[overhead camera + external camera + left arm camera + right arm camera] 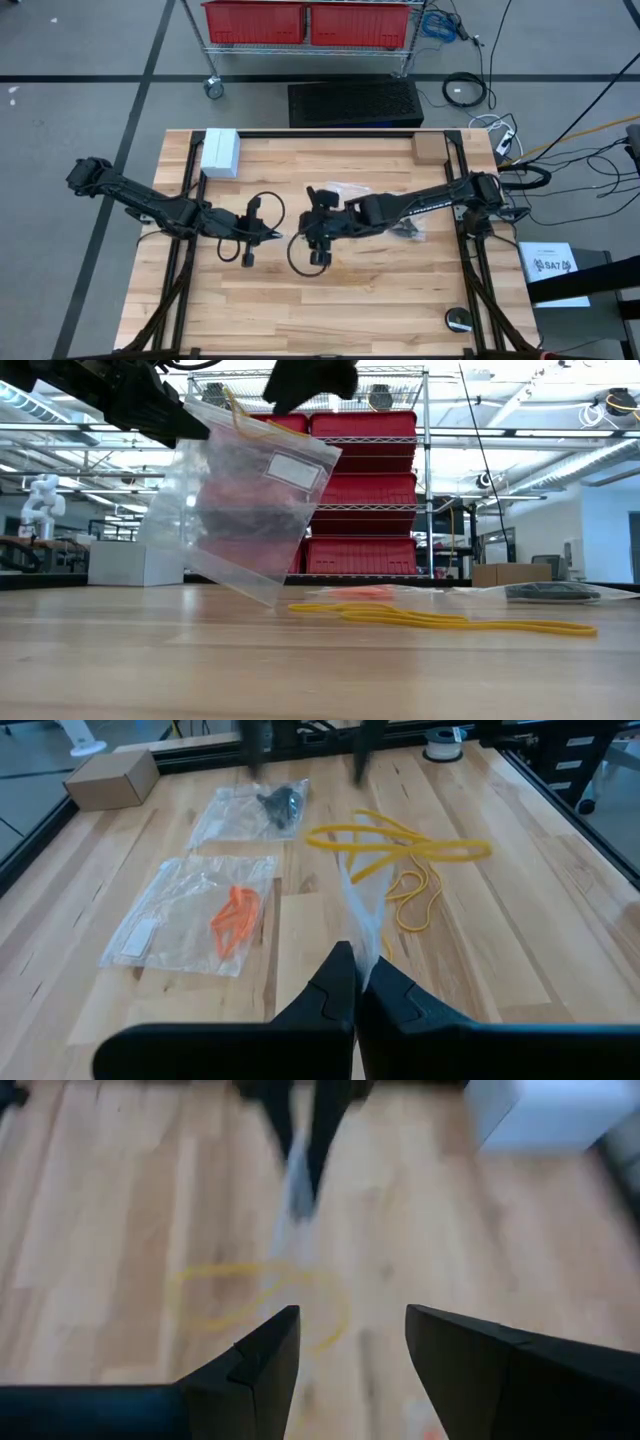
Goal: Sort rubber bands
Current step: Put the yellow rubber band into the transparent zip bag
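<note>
On the wooden table (350, 300), our left gripper (357, 982) pinches 1 clear bag (250, 500); our spread right gripper (345, 1335) could miss the yellow bands (400, 845) or knock the bag free.

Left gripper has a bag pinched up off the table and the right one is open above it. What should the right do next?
Probably lower the open right gripper onto the loose yellow rubber bands and pinch one. They lie on the table, while the shut left gripper holds up the clear bag to receive them.
</note>
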Action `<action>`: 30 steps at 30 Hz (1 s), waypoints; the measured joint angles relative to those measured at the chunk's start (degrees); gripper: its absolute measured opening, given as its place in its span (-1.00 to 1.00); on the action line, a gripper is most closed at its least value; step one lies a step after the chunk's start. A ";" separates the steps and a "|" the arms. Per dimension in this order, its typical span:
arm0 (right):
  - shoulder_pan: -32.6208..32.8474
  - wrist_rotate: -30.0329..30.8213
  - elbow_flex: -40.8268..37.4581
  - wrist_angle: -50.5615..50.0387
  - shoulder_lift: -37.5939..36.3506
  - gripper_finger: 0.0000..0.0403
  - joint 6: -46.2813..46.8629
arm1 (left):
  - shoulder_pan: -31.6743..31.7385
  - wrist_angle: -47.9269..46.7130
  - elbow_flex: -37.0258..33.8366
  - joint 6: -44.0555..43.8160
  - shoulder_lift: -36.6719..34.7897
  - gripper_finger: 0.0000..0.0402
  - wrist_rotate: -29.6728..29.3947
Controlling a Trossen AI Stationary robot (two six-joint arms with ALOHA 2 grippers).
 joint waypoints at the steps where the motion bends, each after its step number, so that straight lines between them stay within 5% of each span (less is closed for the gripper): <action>1: 0.18 -1.57 -0.02 -1.59 0.00 -0.12 2.16 | 0.00 0.04 0.00 0.00 0.00 -1.00 0.00; 6: 3.27 -1.61 -0.02 -5.75 0.36 -0.13 4.21 | 0.00 0.04 0.00 0.00 -0.02 -1.00 0.00; 21: 12.72 27.07 -3.43 2.36 7.98 -0.13 0.50 | 0.00 0.13 0.02 -0.02 -0.02 -1.00 -0.63; 30: 13.65 33.07 -3.32 9.39 9.68 -0.18 -6.22 | 0.00 0.09 0.02 -0.03 -0.02 -1.00 -0.77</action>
